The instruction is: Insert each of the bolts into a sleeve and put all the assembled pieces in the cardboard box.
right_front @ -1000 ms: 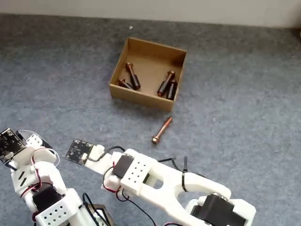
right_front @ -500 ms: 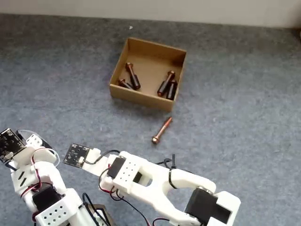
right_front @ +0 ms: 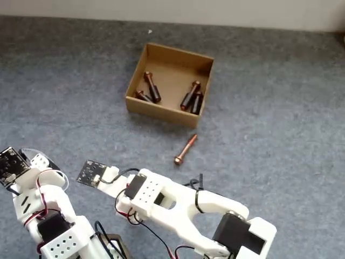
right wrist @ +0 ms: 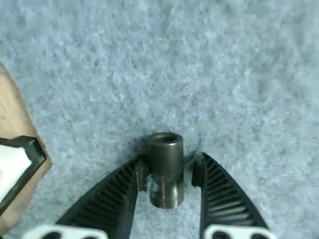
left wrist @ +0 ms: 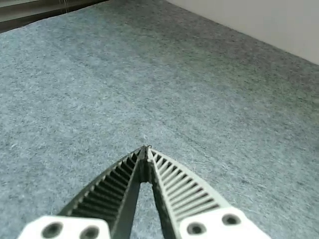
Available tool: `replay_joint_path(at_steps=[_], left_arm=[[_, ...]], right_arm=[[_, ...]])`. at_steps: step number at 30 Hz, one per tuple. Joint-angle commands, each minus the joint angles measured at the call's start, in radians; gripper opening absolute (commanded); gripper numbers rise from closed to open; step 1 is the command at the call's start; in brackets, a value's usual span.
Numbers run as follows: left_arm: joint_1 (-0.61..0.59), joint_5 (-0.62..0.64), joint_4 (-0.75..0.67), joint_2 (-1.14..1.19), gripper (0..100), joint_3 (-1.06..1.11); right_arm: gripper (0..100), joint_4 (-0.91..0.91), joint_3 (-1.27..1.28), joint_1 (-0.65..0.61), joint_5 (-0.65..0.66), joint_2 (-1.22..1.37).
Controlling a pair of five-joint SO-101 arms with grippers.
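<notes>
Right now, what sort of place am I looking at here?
Probably a small robotics test bench, not a factory: two little white robot arms sit on a grey felt-covered table, with a cardboard box holding sleeved bolts, and one loose bolt lying near it.

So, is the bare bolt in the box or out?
Out. The bolt lies on the carpet near the box, apart from its wall.

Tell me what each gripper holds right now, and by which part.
Nothing is held. The left gripper is shut and empty; the right gripper is open astride the sleeve, with a gap beside one finger.
</notes>
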Motion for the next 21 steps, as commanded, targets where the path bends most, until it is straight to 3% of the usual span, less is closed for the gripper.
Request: replay_joint_path(at_steps=[1,3,9,16,21], left_arm=[[0.016,-0.011,-0.020,-0.001,2,0.019],[0.016,-0.011,-0.020,-0.001,2,0.019],[0.016,-0.011,-0.020,-0.001,2,0.019],[0.019,-0.011,-0.025,-0.002,2,0.019],[0.097,-0.015,-0.025,-0.002,2,0.015]], right_arm=[[9.8,0.033,0.013,0.036,0.003,0.022],[0.5,0.033,0.013,0.036,0.000,0.021],[0.5,0.128,0.005,0.065,-0.002,-0.013],[0.5,0.216,0.013,0.185,-0.066,-0.377],[0.5,0.291,0.019,0.303,-0.132,-0.647]])
